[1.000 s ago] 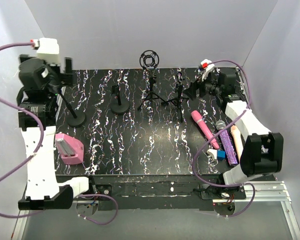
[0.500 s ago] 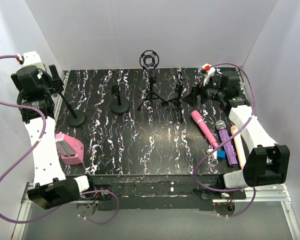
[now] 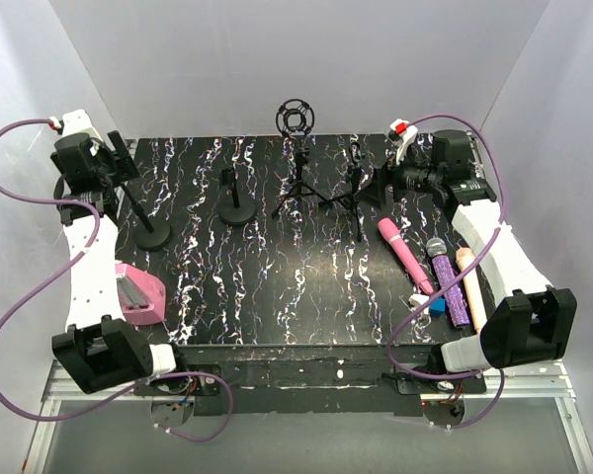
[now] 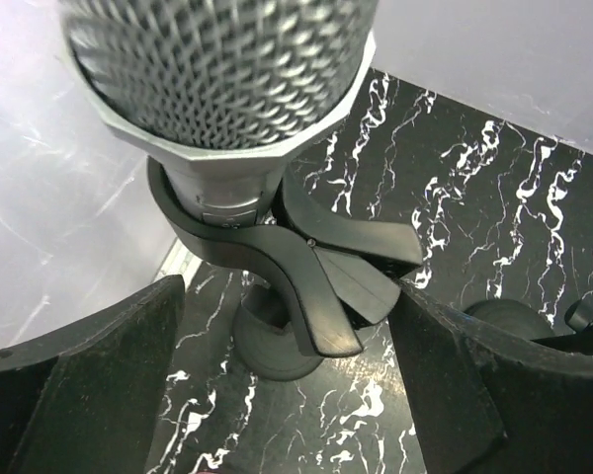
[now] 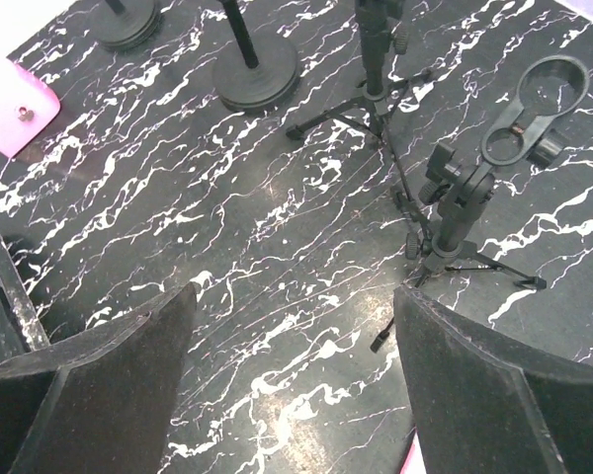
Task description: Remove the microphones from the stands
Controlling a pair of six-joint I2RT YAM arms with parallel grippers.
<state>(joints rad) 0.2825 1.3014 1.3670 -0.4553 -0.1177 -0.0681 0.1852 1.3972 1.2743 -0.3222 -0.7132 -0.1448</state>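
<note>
Microphone (image 4: pixel 217 69) in stand clip (image 4: pixel 311 272), clear only from left wrist; both arms' jaws wide apart.

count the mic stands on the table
4. The left round-base stand at far left, a second round-base stand just right of it, the ring-topped tripod at back centre, the small tripod to its right. None seem hidden.

Left hand (image 3: pixel 119 160) is hovering at the leaning stand's (image 3: pixel 150 233) top; right hand (image 3: pixel 383 186) is hanging beside a tripod (image 3: pixel 355 180).
</note>
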